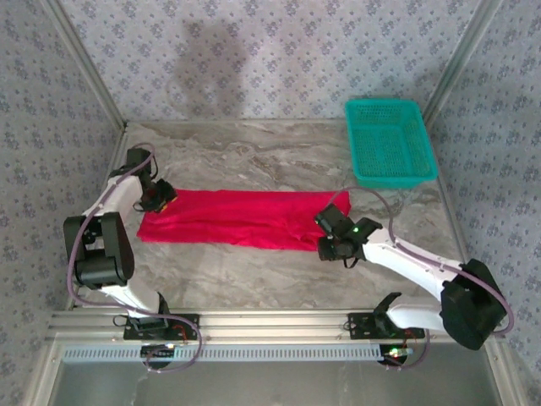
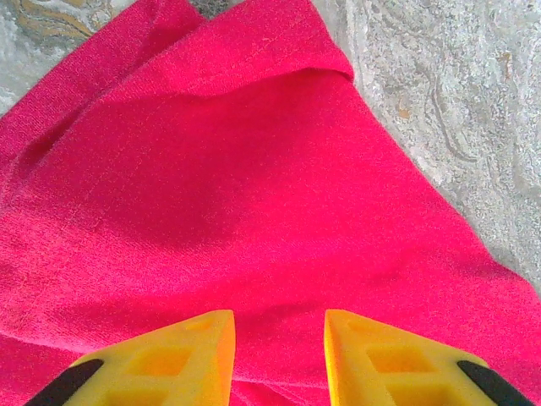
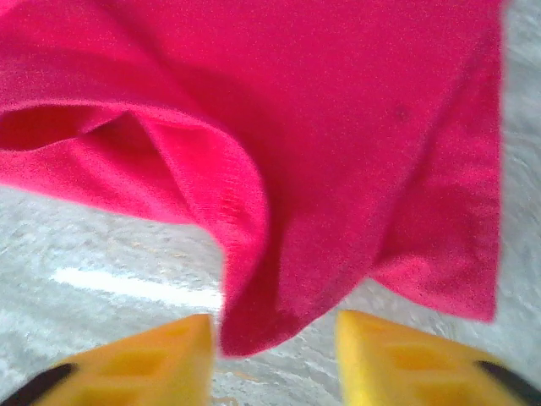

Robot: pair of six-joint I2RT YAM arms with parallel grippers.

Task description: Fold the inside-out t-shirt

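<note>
The inside-out t-shirt (image 1: 245,218) lies on the marble-patterned table (image 1: 254,156) as a long red band; in the top view it runs from the left-centre of the frame to the right of centre, and its right end is wider than its left end. A teal mesh basket (image 1: 389,142) stands in the upper right of that view, close to the cloth.

The left gripper (image 1: 159,196) is at the left end of the band, on the upper corner of the cloth; in the left wrist view its yellow fingers (image 2: 190,355) stand at the bottom edge with a moderate gap, and red cloth covers the gap between them; whether the fingers press the cloth or only stand over it, I cannot tell.

The right gripper (image 1: 331,237) is at the right end of the band, near its lower edge; in the right wrist view, which is a little blurred, the jaws stand wide apart; a loose fold of the shirt comes down into the gap, close to the finger on the left of the frame, and bare table shows between the fold and the other finger; nothing is pinched there.
</note>
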